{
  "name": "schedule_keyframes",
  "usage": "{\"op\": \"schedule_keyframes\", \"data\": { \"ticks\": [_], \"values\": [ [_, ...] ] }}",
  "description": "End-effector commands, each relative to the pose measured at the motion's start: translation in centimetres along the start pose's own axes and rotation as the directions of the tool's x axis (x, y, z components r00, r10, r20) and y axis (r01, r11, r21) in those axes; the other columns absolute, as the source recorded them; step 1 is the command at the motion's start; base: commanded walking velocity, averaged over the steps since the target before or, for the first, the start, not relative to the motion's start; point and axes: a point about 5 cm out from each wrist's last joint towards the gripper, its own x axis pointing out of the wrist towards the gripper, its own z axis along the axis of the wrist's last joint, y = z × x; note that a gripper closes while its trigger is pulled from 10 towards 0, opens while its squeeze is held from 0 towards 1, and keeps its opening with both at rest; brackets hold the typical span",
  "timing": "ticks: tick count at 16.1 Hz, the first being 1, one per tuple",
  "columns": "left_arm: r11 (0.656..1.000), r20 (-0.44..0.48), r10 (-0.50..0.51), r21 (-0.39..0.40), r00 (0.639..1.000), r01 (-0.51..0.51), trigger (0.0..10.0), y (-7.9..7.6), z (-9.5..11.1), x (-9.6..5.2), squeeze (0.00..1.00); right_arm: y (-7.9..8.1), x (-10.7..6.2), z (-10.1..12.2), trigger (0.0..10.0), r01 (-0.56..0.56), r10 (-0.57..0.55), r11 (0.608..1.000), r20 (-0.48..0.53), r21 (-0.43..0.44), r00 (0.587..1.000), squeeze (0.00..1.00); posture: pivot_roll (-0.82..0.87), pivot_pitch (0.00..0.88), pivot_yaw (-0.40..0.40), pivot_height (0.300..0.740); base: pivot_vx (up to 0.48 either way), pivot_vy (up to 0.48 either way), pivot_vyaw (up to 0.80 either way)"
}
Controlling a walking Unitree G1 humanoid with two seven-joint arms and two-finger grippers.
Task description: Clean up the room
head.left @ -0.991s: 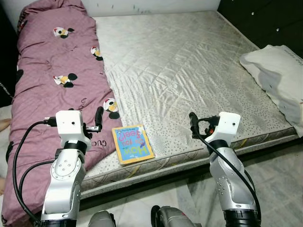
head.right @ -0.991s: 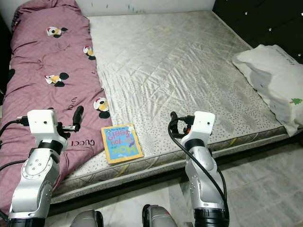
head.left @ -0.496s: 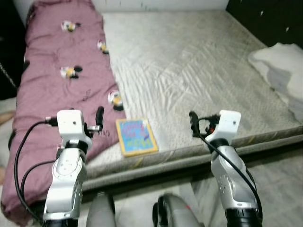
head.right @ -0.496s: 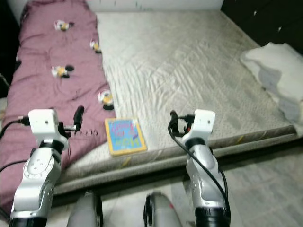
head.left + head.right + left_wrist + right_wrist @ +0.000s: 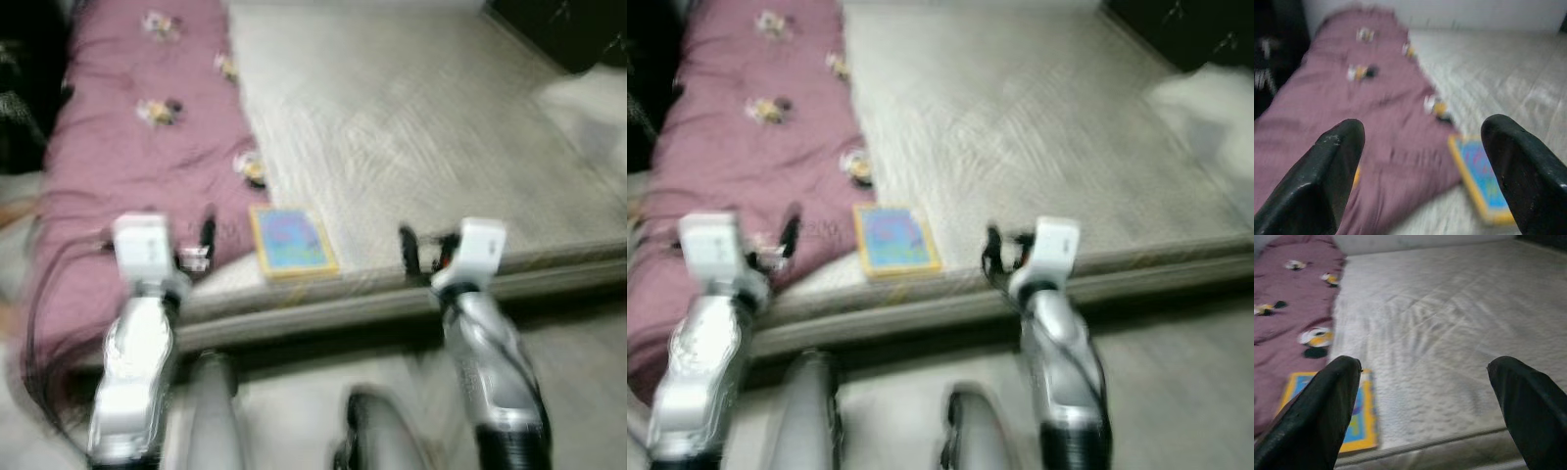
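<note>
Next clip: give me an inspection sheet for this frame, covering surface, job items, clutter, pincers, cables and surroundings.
Surface: bare grey quilted mattress; picture blurred by camera motion.
Job's things: yellow-bordered children's book lying flat near the mattress's front edge, beside the purple cartoon-print blanket covering the bed's left side.
Clutter: white pillow at the bed's right edge.
Pincers: left pincer open, raised before the blanket, empty; right pincer open, raised over the front edge, empty.
Cables: black cable looping beside the left arm.
Surroundings: pale tiled floor before the bed; dark furniture at far right.
</note>
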Motion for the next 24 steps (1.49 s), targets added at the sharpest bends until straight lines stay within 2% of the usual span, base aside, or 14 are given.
{"op": "schedule_keyframes", "data": {
  "ticks": [1, 14, 17, 19, 24],
  "values": [
    [1.000, 0.023, -0.002, 0.003, 1.000, 0.002, 10.0, 0.11, 0.63, 0.23, 0.00, 0.22, 0.00, -0.24, 10.0, -0.009, 0.009, 1.000, -0.014, 0.001, 1.000, 0.00, 0.02, 0.131, -0.075, 0.632, 0.315, 0.000, 0.00],
    [1.000, 0.012, -0.011, -0.011, 1.000, 0.011, 10.0, -0.25, 0.43, 0.14, 0.00, 0.50, 0.29, -0.19, 10.0, -0.035, 0.035, 0.999, -0.011, -0.031, 0.999, 0.00, 0.02, 0.135, -0.082, 0.632, 0.348, 0.000, 0.00],
    [1.000, 0.005, 0.000, -0.017, 1.000, 0.000, 10.0, -0.20, 0.32, 0.17, 0.00, 0.84, 0.29, -0.16, 10.0, -0.069, 0.069, 0.995, -0.010, -0.078, 0.998, 0.00, 0.02, 0.135, -0.082, 0.632, 0.000, 0.000, 0.53],
    [1.000, 0.004, 0.000, -0.018, 1.000, 0.000, 10.0, -0.29, 0.34, 0.27, 0.00, 0.74, 0.33, -0.24, 10.0, -0.059, 0.058, 0.996, -0.013, -0.064, 0.998, 0.00, 0.03, 0.131, -0.084, 0.632, 0.000, 0.000, 0.80],
    [1.000, -0.007, -0.003, -0.028, 1.000, 0.003, 10.0, -0.44, 0.20, 0.48, 0.00, 0.61, 0.35, -0.20, 10.0, -0.059, 0.059, 0.997, -0.009, -0.052, 0.998, 0.00, 0.02, 0.126, -0.089, 0.632, 0.000, 0.000, 0.00]
  ]
}}
